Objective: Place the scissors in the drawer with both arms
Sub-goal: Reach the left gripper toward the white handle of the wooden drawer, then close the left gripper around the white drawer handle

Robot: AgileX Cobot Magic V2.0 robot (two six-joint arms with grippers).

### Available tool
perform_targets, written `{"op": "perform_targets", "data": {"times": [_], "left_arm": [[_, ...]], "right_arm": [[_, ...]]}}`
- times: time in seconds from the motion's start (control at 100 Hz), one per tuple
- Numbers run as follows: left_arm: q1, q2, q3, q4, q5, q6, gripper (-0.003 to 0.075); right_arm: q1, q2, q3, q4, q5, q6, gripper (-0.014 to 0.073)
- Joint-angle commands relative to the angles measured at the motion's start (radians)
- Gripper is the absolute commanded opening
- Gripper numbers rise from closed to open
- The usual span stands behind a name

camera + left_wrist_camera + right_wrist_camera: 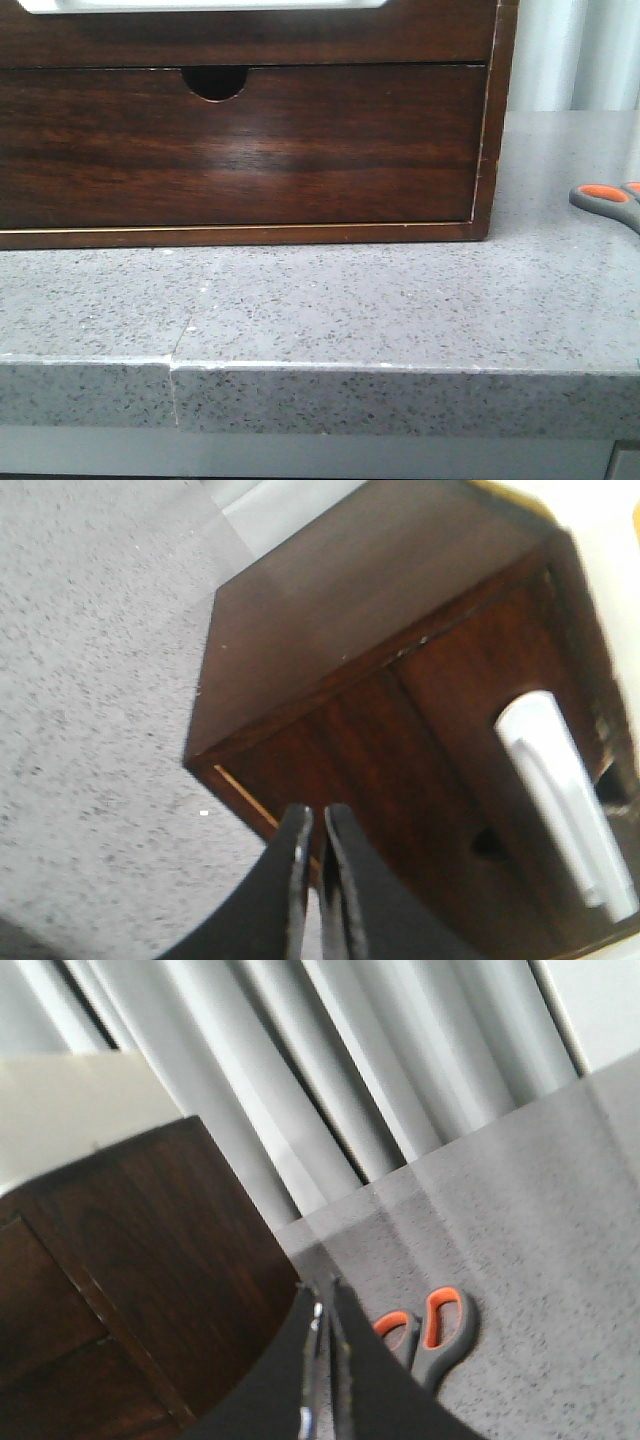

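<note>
Drawer glossy dark wood; counter speckled grey stone, matt.

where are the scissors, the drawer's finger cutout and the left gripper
scissors (pixel 447 1326): right wrist view, on a grey handle loop
finger cutout (pixel 214 82): front view, dark half-round gap at drawer's top edge
left gripper (pixel 313 850): left wrist view, between its fingertips

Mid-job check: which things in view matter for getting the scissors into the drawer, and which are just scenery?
Belongs to the job:
scissors, lying on the countertop beside the cabinet
drawer, shut
left gripper and right gripper, both shut

Just there:
cabinet
grey countertop
curtain
</note>
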Motion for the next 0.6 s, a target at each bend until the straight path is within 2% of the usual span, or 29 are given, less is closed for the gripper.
{"op": "perform_targets", "data": {"times": [0.0,0.17,0.34,0.41,0.53,0.59], "left_arm": [[-0.007,-0.031,0.008,-0.088,-0.061,-0.007,-0.002],[-0.007,0.013,-0.089,-0.032,-0.008,-0.005,-0.002],[-0.007,0.202,-0.266,0.051,0.127,-0.005,-0.0003],[-0.007,0.296,-0.336,0.051,0.209,0.002,0.0087],[-0.007,0.454,-0.441,0.022,0.339,0.075,0.0377],[-0.007,0.527,-0.488,-0.023,0.397,0.142,0.0448]], "right_arm": [[-0.005,-0.028,-0.014,0.051,-0.052,0.003,-0.0045],[-0.005,-0.012,-0.11,0.051,0.103,0.003,-0.0044],[-0.005,0.076,-0.222,0.051,0.241,0.003,-0.0014],[-0.005,0.122,-0.269,0.069,0.296,0.003,0.0054],[-0.005,0.206,-0.335,0.154,0.391,0.003,0.0237],[-0.005,0.254,-0.36,0.223,0.425,0.007,0.0341]]}}
